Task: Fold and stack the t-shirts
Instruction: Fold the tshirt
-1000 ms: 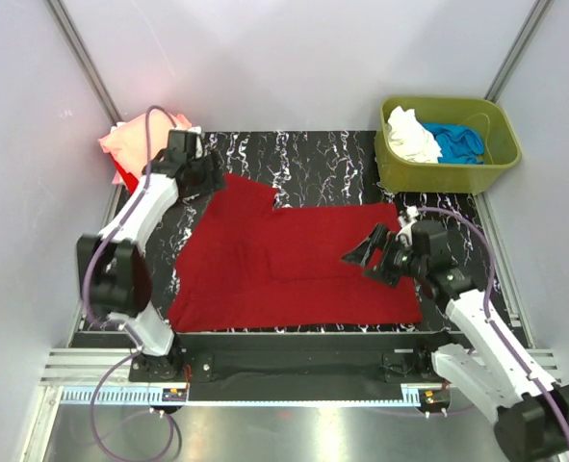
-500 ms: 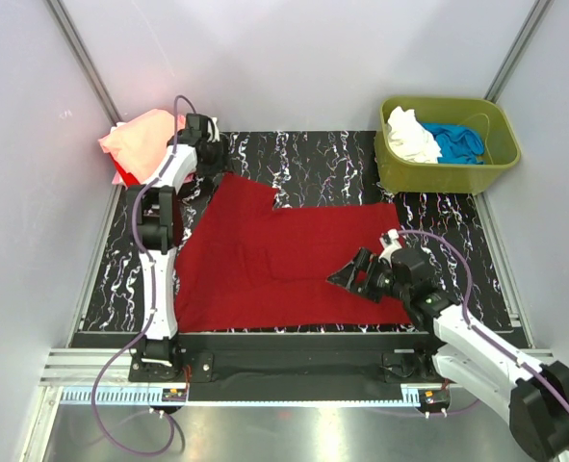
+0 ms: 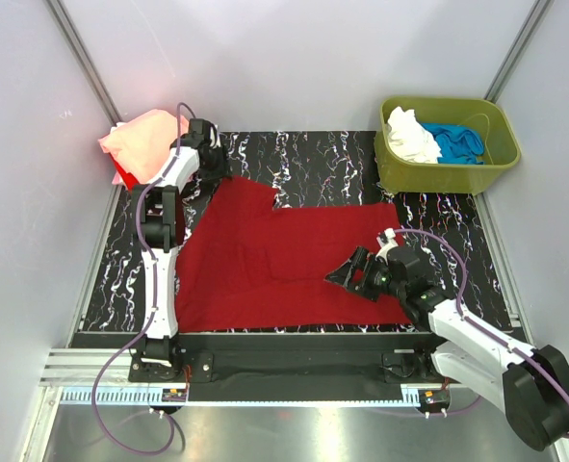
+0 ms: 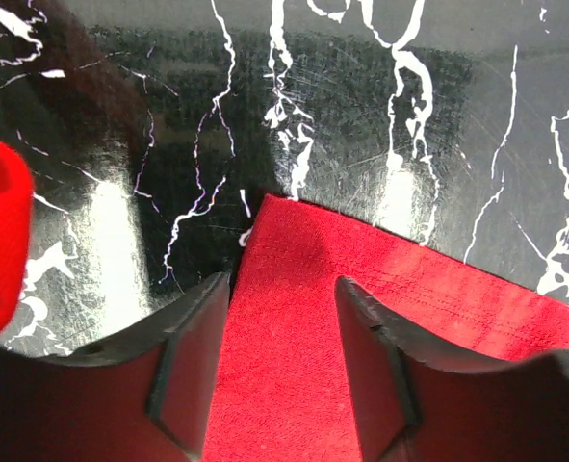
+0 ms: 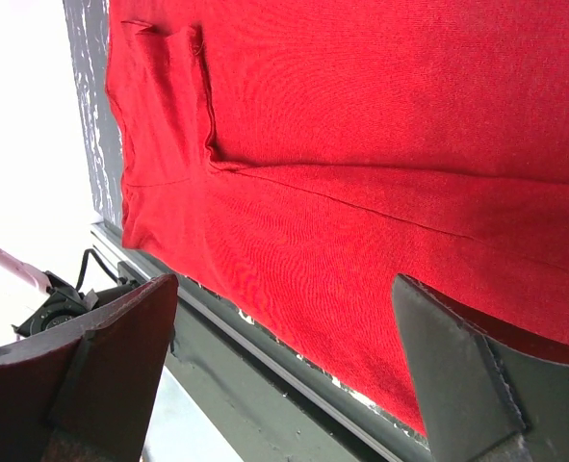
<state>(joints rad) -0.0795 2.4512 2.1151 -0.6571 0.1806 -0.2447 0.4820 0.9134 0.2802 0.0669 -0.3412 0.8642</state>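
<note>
A dark red t-shirt (image 3: 284,260) lies spread flat on the black marbled table (image 3: 313,159). My left gripper (image 3: 214,166) is down at its far left corner. In the left wrist view that gripper (image 4: 284,284) is open, its fingers (image 4: 193,356) apart on either side of a strip of the shirt's corner (image 4: 294,318), which lies flat between them. My right gripper (image 3: 342,274) hovers wide open low over the shirt's near right part. In the right wrist view the right gripper (image 5: 284,284) has nothing between its fingers, with the shirt's front hem (image 5: 342,318) below it.
A pile of salmon-pink t-shirts (image 3: 140,140) on a bright red one (image 3: 122,175) sits at the far left corner. An olive-green tub (image 3: 448,171) at the far right holds a white t-shirt (image 3: 409,135) and a blue one (image 3: 457,142). The table's front rail (image 3: 294,339) runs just below the hem.
The left arm swung back and set its gripper on the shirt's far left corner, its jaws narrowing. The right gripper moved left and nearer, toward the front hem, staying wide open.
</note>
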